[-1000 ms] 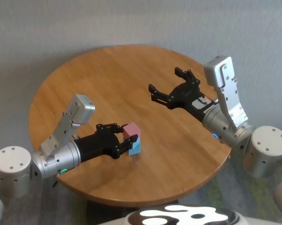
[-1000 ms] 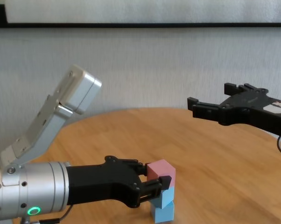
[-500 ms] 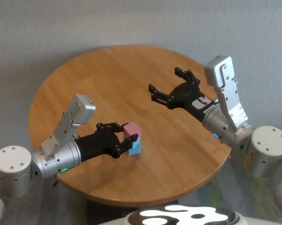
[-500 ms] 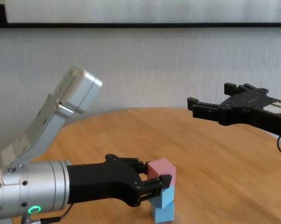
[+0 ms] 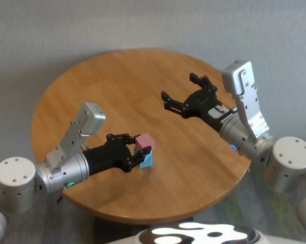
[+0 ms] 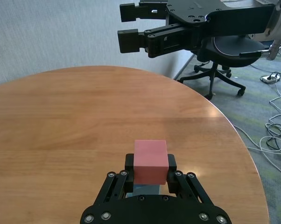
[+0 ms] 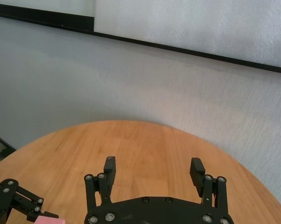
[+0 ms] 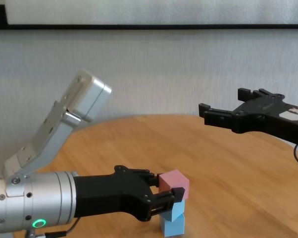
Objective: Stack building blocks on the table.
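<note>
I'm seeing a pink block (image 5: 144,141) showing matte and plain above two light blue blocks (image 8: 172,220). The table (image 5: 117,81) is glowing warm honey-brown with wood grain running across it. Both grippers, left (image 5: 135,151) and right (image 5: 186,93), are looking black against silver-grey arms, and a green light (image 8: 38,223) is shining on the left arm.

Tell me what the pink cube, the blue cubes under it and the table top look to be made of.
Pink cube: matte, no glare, plain faces; likely foam or painted wood, unclear which.
Blue cubes: same dull, even finish, probably the same material.
Table: honey-brown wood or wood-look laminate, with visible grain, plank seams and a soft sheen.
</note>
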